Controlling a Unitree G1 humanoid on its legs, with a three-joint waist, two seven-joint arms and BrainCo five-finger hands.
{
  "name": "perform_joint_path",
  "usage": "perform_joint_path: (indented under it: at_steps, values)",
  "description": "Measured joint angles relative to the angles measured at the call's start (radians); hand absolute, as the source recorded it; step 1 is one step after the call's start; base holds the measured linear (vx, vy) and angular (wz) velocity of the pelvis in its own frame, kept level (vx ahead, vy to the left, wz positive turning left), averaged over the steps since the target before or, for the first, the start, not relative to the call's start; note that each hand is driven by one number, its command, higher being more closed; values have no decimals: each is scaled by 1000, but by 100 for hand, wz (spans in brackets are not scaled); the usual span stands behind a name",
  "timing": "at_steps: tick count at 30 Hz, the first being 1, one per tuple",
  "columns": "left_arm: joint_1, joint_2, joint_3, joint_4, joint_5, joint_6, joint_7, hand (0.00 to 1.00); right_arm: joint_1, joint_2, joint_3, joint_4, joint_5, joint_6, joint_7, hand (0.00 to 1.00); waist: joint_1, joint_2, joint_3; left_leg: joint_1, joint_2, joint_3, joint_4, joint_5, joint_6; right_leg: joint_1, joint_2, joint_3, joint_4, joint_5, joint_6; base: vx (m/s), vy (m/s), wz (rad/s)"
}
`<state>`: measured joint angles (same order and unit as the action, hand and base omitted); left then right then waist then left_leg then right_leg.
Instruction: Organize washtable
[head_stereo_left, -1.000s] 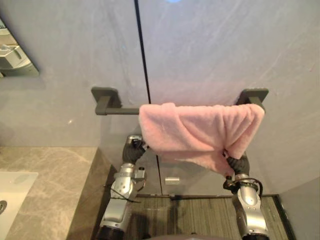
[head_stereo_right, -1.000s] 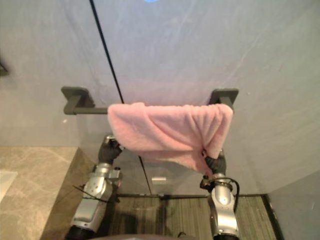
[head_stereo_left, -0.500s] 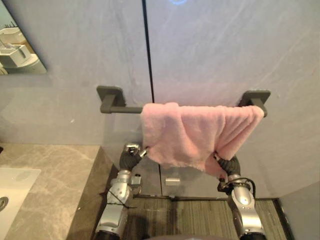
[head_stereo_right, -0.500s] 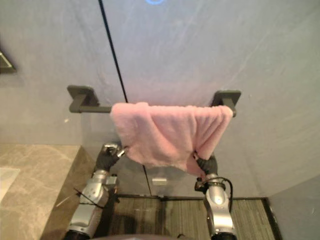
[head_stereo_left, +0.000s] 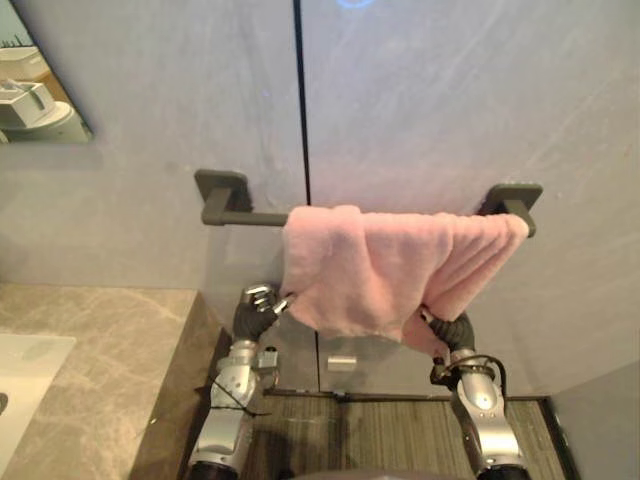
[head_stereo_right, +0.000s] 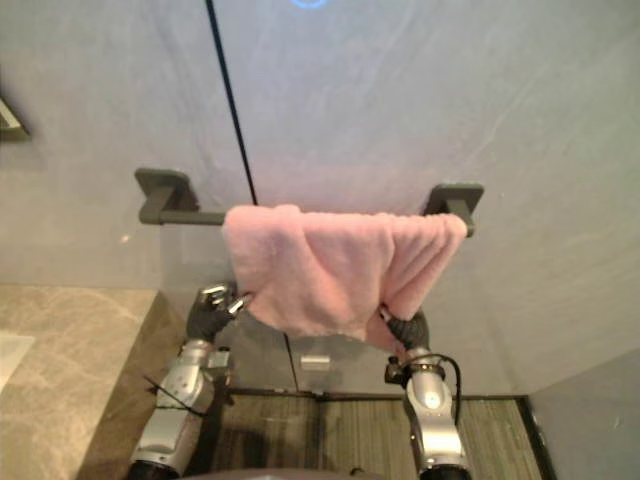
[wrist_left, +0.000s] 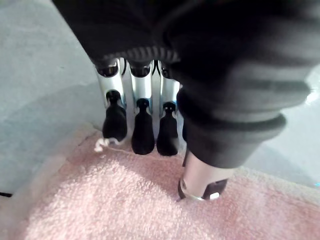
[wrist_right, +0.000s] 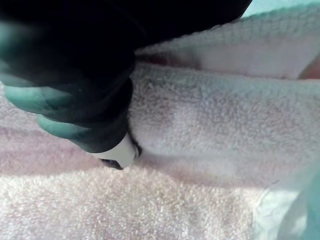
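A pink towel (head_stereo_left: 380, 270) hangs over a dark bar (head_stereo_left: 250, 218) on the grey wall (head_stereo_left: 430, 100); it sits bunched toward the bar's right end, its lower edge uneven, and the left stretch of the bar is bare. That untidy drape is likely why both hands are at its lower edge.

The left hand (head_stereo_left: 258, 305) is at the towel's lower left corner; in its wrist view the fingertips (wrist_left: 143, 137) meet the cloth's edge and the thumb (wrist_left: 200, 180) presses on the pile, but the fingers are opening, so it appears to be letting go of the edge.

The right hand (head_stereo_left: 450, 330) is tucked under the lower right fold, with cloth draped over it; whether it grips or only props the towel cannot be told.

The stone counter (head_stereo_left: 100, 360) lies low to the left, well apart from the towel.
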<state>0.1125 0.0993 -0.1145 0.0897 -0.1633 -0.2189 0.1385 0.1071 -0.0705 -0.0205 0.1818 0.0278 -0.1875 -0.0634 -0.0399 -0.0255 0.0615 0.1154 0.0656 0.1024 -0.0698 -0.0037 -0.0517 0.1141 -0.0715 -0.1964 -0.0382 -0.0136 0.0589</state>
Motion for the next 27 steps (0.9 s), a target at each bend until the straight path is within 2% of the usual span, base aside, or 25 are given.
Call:
perform_joint_path:
  at_steps: [8,16,27]
  values:
    - [0,-24,1,0,-6,0,16,0,10,3,-2,7,-1,1,-2,0,2,-2,0,-5,0,3,0,0,0,-8,0,3,3,0,0,0,0,0]
    - [7,-39,0,-8,-88,0,14,0,54,7,-15,45,1,18,-2,0,1,-3,-1,0,3,8,0,0,0,-6,0,7,7,0,0,0,0,0]
    - [98,-59,7,-130,-139,-4,-32,0,110,50,-60,13,1,18,-4,0,1,-8,1,2,0,8,0,0,0,-6,0,7,8,0,1,0,0,0]
